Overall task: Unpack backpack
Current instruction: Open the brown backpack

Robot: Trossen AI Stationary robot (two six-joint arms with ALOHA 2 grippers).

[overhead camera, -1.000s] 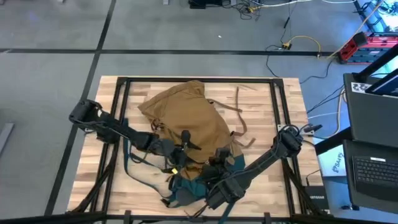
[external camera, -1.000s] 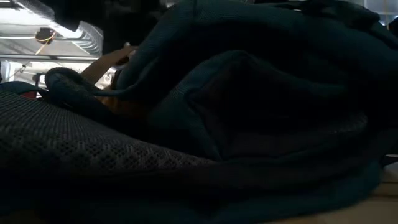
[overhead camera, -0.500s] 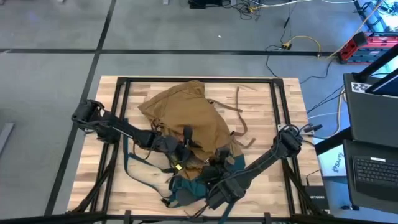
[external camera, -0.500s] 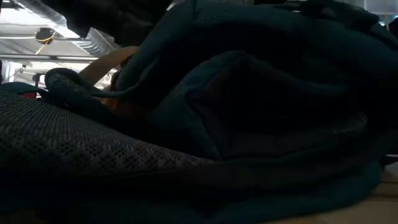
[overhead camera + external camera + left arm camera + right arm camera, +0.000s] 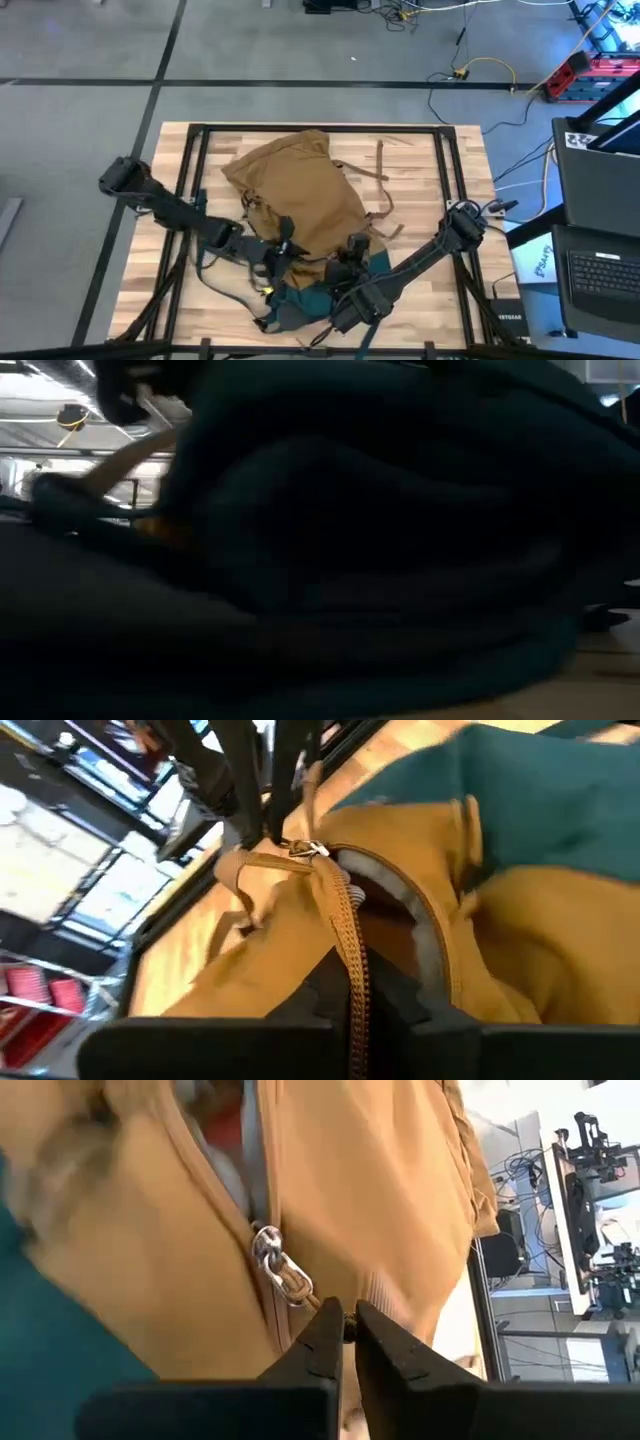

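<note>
The backpack is matt tan woven cloth (teal at its base), its zipper pull shiny metal; the counter is pale, smooth wood.

Even, bright light from overhead in the high view; the low view is dark and blurred; both wrist views are motion-smeared.

Tan backpack on wooden table, left tool and right tool at its zipper

Overhead looks down at an angle; low, wrist views hug backpack.
</note>
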